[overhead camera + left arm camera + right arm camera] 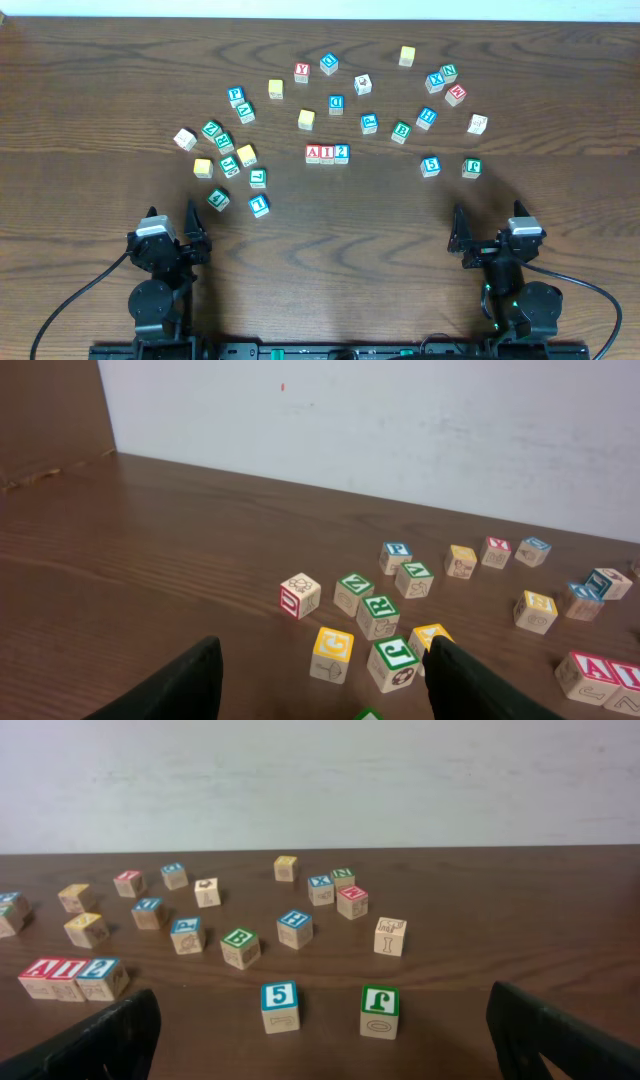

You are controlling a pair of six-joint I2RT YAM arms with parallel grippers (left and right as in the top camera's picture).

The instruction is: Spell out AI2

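The left tool (pixel 173 216) sits at the near edge of the desk (pixel 330 235), jaws partly apart and empty. Ahead, midway between the arms, the A cube (pixel 313 153), I cube (pixel 327 153) and 2 cube (pixel 342 152) touch in a left-to-right row, with bare wood in front. The right tool (pixel 488 220), wide and empty, looks about equally far away.

Robot lab bench, we think.
We see wood table (pixel 100 80), blank white wall (pixel 400 420), left arm (pixel 158 252) & right arm (pixel 518 248) at its edge.
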